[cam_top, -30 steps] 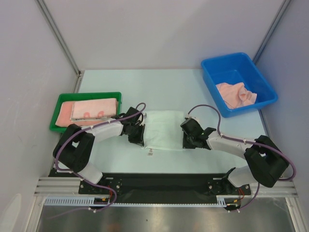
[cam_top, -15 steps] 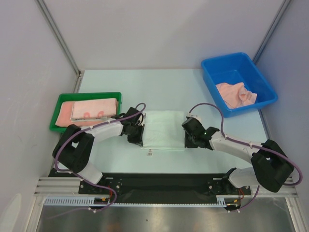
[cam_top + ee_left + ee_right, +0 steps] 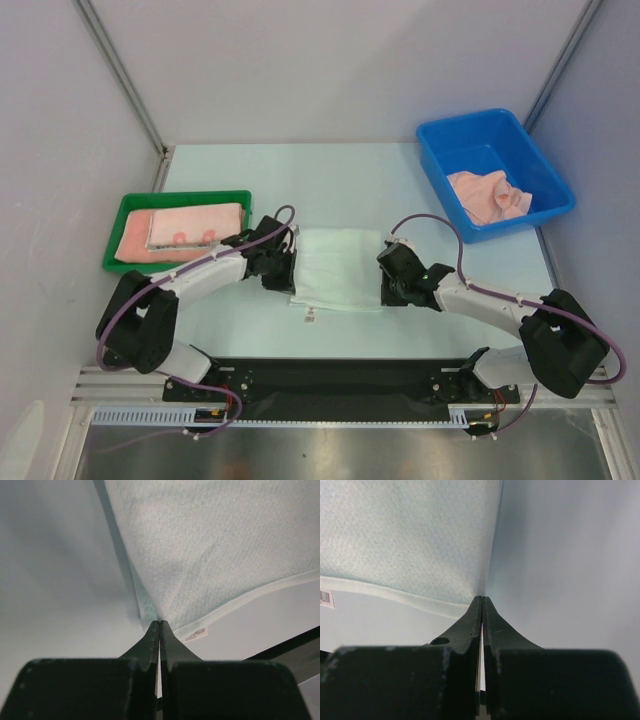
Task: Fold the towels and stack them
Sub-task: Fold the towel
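The plain white terry towel (image 3: pixel 340 268) lies flat in the middle of the bench (image 3: pixel 350 180), between the arms. The left pincer (image 3: pixel 159 622) is clenched on its near-left corner and the right pincer (image 3: pixel 482 598) on its near-right corner, each biting only a sliver of hem. Such shallow bites may slip once the edge is lifted. Unequal travel would skew the fold and mismatch the corners.

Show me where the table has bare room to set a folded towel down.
Freest: the far strip of table between the green tray and blue bin, beyond the white towel. Crowded: the middle, where the left gripper and right gripper pinch that towel's edges; the strip nearer the arms is narrow.
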### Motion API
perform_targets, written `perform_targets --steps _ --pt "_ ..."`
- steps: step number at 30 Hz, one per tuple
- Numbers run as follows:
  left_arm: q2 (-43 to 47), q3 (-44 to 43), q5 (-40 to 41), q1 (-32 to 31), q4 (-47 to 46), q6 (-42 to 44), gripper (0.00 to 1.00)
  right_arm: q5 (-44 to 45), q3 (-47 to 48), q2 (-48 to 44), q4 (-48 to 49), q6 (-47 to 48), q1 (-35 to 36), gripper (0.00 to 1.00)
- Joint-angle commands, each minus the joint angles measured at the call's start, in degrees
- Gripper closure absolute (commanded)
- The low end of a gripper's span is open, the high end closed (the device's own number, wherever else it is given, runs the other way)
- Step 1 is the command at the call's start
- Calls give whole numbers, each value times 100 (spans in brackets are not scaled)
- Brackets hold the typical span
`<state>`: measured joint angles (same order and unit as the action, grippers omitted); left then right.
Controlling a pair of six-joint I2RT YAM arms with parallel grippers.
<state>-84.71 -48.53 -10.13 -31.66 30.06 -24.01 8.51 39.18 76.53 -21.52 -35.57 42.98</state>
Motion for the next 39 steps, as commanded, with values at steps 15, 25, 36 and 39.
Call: perform_targets --steps 15,25,36,39 --pt "-142 169 353 -24 -80 -69 100 -174 -455 -244 368 -134 35 94" --pt "-134 -1034 810 -16 798 229 63 -595 204 -569 -2 435 -376 59" --pt "-1978 -3801 -392 792 1036 2865 49 -3074 2865 1457 -553 3503 -2135 54" --pt "-2444 -4250 -867 995 1133 3287 49 -3417 3551 2161 -835 4083 -2311 54"
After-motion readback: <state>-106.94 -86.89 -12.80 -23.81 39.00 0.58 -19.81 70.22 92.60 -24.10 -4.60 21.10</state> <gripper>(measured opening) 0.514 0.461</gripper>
